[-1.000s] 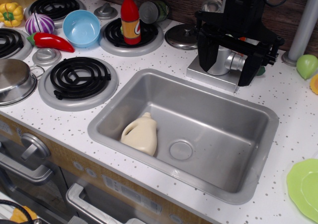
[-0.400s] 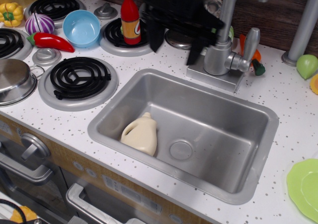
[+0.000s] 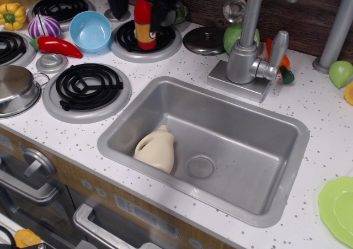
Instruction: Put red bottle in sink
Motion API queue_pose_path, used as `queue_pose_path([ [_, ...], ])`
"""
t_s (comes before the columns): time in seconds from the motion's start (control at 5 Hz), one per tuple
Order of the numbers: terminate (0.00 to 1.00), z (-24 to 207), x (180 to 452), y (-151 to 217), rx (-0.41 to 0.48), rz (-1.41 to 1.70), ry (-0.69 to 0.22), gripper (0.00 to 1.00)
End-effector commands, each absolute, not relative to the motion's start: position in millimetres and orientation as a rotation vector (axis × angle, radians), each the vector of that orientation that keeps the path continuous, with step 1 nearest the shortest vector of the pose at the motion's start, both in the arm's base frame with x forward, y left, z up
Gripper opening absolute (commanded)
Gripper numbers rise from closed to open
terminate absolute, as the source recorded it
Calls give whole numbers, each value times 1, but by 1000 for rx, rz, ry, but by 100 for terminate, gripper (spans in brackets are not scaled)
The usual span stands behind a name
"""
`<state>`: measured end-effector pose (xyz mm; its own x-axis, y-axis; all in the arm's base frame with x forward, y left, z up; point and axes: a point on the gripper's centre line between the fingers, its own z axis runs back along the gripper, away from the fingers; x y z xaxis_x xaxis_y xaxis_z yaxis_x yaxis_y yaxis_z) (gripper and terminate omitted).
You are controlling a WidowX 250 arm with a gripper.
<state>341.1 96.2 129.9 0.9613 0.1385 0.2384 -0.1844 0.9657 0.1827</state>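
The red bottle (image 3: 145,27) stands upright on the back burner (image 3: 165,43), its neck partly hidden by my gripper. My black gripper (image 3: 136,9) hangs over it at the top edge of the view. Its fingers (image 3: 116,3) stand apart on either side of the bottle, with a gap showing on the left, so it is open. The grey sink (image 3: 276,130) is set in the white speckled counter, to the front right of the bottle. A beige jug (image 3: 156,149) lies in the sink's left part, beside the round drain (image 3: 201,167).
A faucet (image 3: 248,53) stands behind the sink. A blue bowl (image 3: 90,31), a red chili (image 3: 58,46) and an onion (image 3: 44,26) lie left of the bottle. A steel pot (image 3: 15,89) is at the left edge, a pot lid (image 3: 203,40) right of the burner, and a green plate (image 3: 337,207) at the front right.
My gripper has swept left from over the faucet to above the red bottle, and its fingers now straddle the bottle. The bottle and the jug have not moved.
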Motion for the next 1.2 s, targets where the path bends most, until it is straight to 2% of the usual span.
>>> queue_pose_path([
  [0.0,0,139,366,133,202,181,-290,100],
  [0.2,0,137,386,142,228,140,-368,100],
  [0.4,0,136,403,148,240,108,-410,100],
  [1.0,0,142,426,156,274,101,-509,100],
])
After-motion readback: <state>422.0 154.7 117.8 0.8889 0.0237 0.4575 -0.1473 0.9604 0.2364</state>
